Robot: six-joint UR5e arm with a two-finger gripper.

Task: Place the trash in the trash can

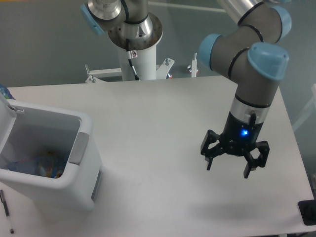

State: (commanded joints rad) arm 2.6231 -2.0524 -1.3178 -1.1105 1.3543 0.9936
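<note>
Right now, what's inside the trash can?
The trash can is open. At its bottom lie colourful wrappers and something pale blue. The near wall hides the rest of the floor, so I cannot confirm the wrapper or bottle.

Bright even overhead light; soft shadow on table (pixel 148 118); frame sharp.

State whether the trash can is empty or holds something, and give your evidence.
Not empty: the open trash can shows colourful wrappers at its bottom.
</note>
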